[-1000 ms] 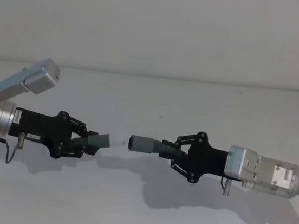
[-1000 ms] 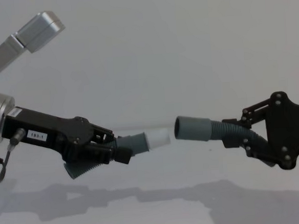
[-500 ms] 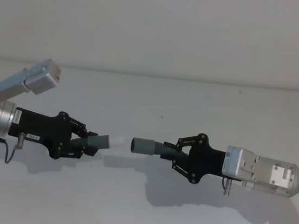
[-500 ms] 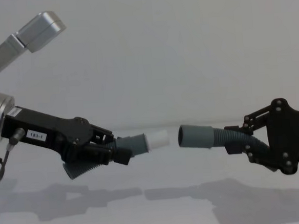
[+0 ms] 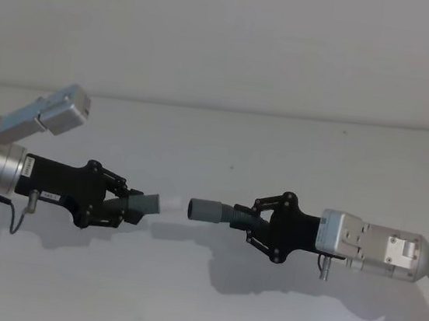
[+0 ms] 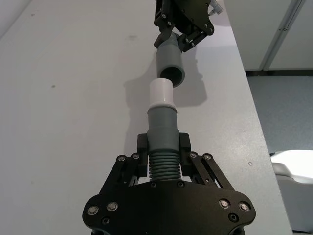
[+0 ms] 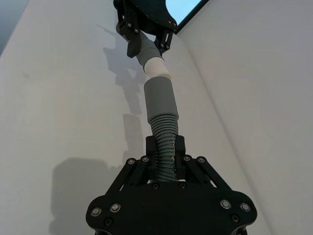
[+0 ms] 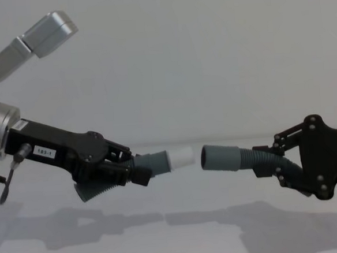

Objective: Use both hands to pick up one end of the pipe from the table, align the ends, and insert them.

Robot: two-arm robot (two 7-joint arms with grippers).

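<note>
1. Spanning every view, the white table (image 5: 205, 300) carries no container; both hose pieces hang above its middle, lifted clear.
2. The right gripper (image 5: 248, 221), reaching in from the table's right edge, clamps one hose piece (image 8: 240, 157) by its ribs, grey cuff (image 5: 202, 208) facing left.
3. The left gripper (image 5: 127, 206), reaching from the left edge, clamps the other hose piece (image 6: 161, 128), white tip (image 8: 181, 157) just short of the cuff.
4. Risk: the tip looks slightly tilted, so pushing could catch the cuff rim and bend or slip a hose.
</note>
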